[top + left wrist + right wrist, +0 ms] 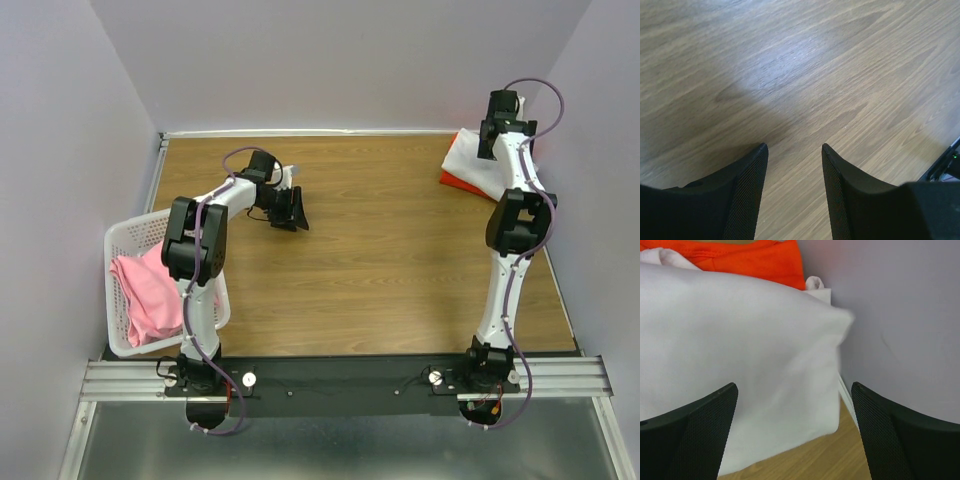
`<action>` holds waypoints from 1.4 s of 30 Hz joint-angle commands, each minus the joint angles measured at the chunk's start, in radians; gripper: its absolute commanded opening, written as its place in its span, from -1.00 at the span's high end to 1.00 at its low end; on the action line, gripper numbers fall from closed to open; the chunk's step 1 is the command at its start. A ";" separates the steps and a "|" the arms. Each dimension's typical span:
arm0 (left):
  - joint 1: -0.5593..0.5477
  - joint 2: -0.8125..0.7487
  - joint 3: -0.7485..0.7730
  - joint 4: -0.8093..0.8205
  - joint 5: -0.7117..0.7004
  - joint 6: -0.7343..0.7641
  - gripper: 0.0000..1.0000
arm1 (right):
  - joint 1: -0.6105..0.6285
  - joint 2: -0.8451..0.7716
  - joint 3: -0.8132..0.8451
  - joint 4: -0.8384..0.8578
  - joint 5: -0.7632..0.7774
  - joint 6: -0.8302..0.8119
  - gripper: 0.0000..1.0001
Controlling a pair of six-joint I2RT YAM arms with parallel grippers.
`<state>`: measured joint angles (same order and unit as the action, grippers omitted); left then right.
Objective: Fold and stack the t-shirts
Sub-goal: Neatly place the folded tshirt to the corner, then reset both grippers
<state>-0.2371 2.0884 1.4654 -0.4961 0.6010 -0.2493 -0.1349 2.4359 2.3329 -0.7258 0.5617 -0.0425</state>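
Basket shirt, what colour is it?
Pink. The shirt in the basket shows best in the top view.

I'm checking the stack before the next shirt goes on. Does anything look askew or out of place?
Slightly. The plain white cloth t-shirt lies on the bright orange-red t-shirt off-square, leaving an orange strip uncovered along one edge, and the pile crowds the pale wall. The pink t-shirt lies crumpled in the white plastic lattice basket, unfolded.

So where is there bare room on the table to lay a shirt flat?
The wooden middle of the table is bare, from the left gripper across to the right arm. Crowded: the far right corner, white shirt over orange shirt, and the left edge with the basket holding the pink shirt.
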 commanded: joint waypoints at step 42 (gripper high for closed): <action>-0.074 -0.828 -0.361 0.387 -0.665 -0.134 -0.13 | 0.434 -0.805 -1.116 0.361 -0.821 0.421 -0.98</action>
<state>-0.2661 1.3891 1.1774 -0.1795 0.1532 -0.3721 0.2764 1.6897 1.2938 -0.4515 -0.1856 0.2916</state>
